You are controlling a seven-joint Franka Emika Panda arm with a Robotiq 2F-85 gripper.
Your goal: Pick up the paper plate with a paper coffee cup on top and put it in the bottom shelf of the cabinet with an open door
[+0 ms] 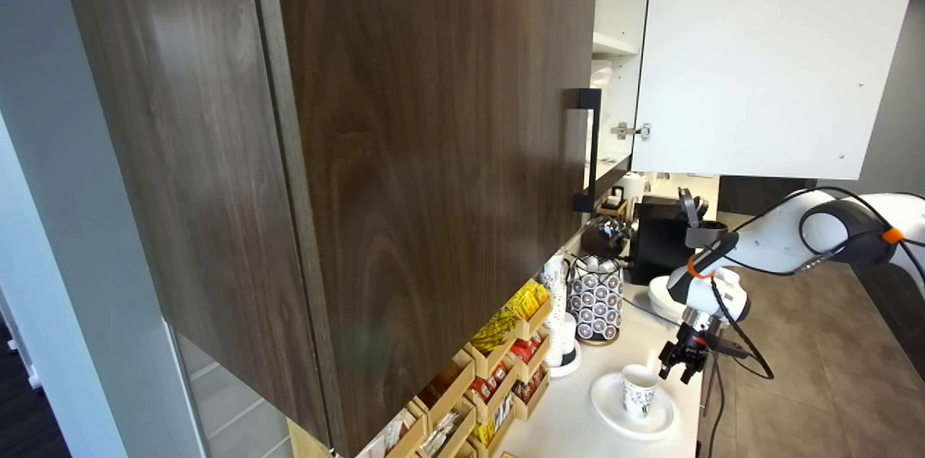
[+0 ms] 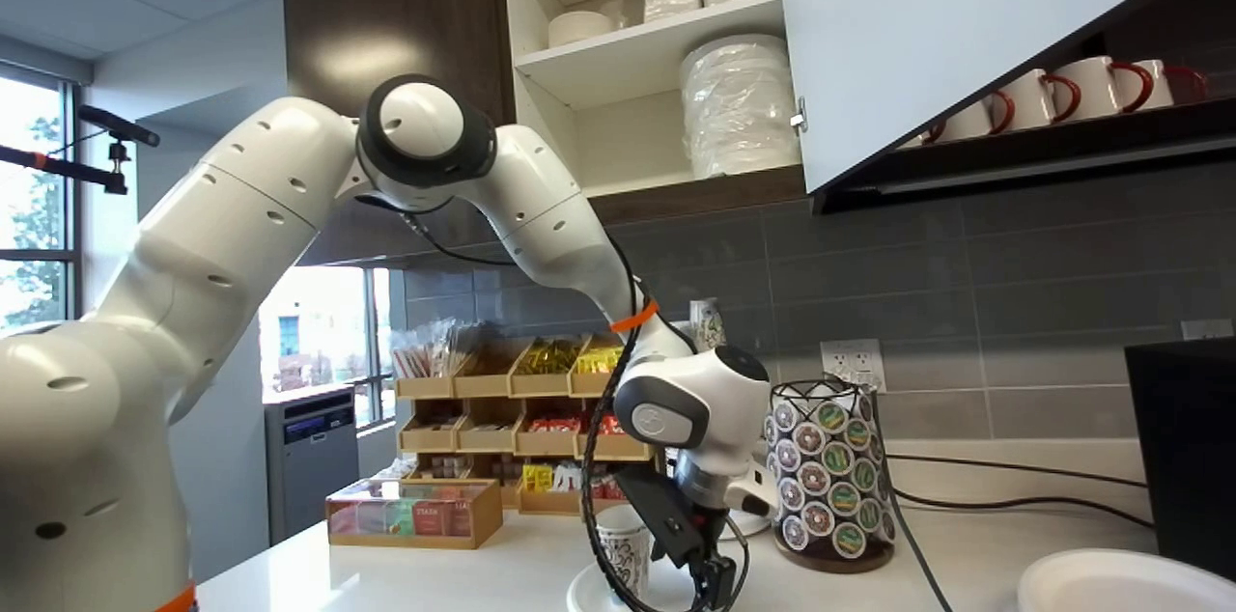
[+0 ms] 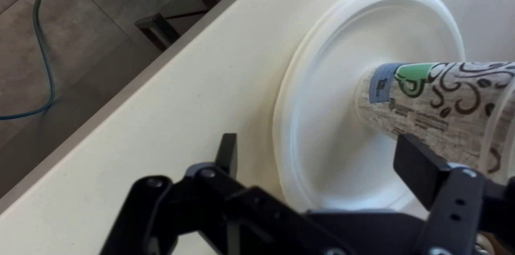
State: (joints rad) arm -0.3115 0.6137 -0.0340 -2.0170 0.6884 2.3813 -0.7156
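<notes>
The white paper plate (image 1: 607, 407) lies on the counter, with the patterned white paper cup (image 1: 639, 394) upright on it. Plate (image 2: 585, 591) and cup (image 2: 632, 549) also show in the exterior view, partly behind the arm and cable. My gripper (image 1: 676, 371) is open and empty beside the plate's edge. In the wrist view my gripper (image 3: 322, 160) has one finger outside the plate (image 3: 342, 166) rim; the other overlaps the cup (image 3: 434, 102); contact is unclear. The cabinet (image 2: 628, 139) stands above with its door (image 1: 759, 53) open. Its bottom shelf (image 1: 611, 163) is partly hidden.
A tall wrapped stack (image 2: 739, 105) stands low in the cabinet. A coffee-pod container (image 2: 830, 472) and a snack rack (image 2: 550, 443) stand along the wall. White plates (image 2: 1120, 583) lie at right. A black handle (image 1: 592, 147) sticks out from the closed door.
</notes>
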